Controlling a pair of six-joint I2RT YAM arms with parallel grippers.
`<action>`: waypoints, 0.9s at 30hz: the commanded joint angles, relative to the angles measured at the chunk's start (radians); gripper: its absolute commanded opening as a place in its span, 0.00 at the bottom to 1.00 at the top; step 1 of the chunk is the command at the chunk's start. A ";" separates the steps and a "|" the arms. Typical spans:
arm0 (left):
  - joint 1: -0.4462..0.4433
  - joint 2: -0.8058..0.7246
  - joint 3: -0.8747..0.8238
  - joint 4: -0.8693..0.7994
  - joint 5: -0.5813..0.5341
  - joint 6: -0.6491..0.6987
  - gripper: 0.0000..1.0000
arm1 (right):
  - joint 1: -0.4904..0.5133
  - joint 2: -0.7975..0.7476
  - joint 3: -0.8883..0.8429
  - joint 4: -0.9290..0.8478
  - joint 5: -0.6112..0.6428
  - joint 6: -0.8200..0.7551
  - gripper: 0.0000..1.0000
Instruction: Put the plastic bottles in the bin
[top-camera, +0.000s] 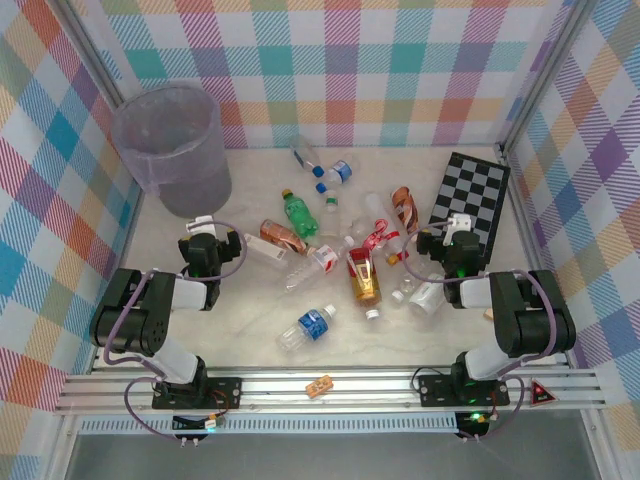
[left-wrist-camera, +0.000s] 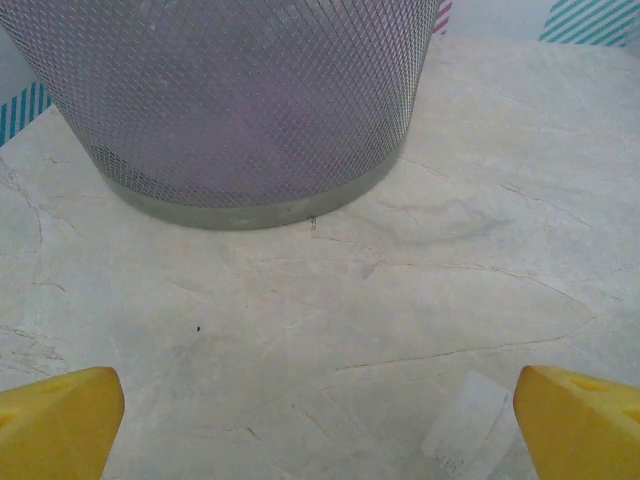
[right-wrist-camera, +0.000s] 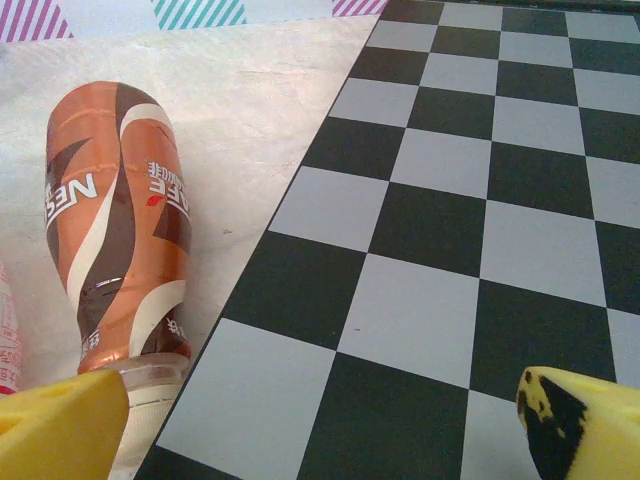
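Note:
The bin (top-camera: 172, 150), a tall grey-lavender bucket, stands at the back left. Its mesh-patterned wall (left-wrist-camera: 240, 100) rises just ahead of my left gripper (top-camera: 205, 232), which is open over bare table (left-wrist-camera: 320, 425). Several plastic bottles lie scattered mid-table: a green one (top-camera: 299, 213), a clear one with a blue label (top-camera: 307, 328), an amber one (top-camera: 364, 278) and copper ones (top-camera: 283, 237). My right gripper (top-camera: 455, 235) is open and empty (right-wrist-camera: 320, 425) above the checkerboard edge. A copper bottle (right-wrist-camera: 115, 220) lies just left of its left finger (right-wrist-camera: 60, 425).
A black-and-white checkerboard (top-camera: 470, 200) lies at the back right, under my right gripper (right-wrist-camera: 450, 200). A small tan wooden block (top-camera: 320, 384) sits on the front rail. Plaid walls enclose the table on three sides. A clear bottle's edge (left-wrist-camera: 465, 425) shows by the left gripper's right finger.

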 joint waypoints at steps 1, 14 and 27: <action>-0.002 0.001 -0.008 0.031 0.004 -0.006 1.00 | -0.008 -0.005 0.013 0.026 -0.013 0.008 1.00; -0.001 0.001 -0.007 0.025 0.004 -0.006 1.00 | -0.008 -0.006 0.015 0.022 -0.014 0.010 0.99; 0.007 -0.001 -0.007 0.026 0.023 -0.009 1.00 | -0.010 -0.008 0.015 0.022 -0.015 0.010 0.99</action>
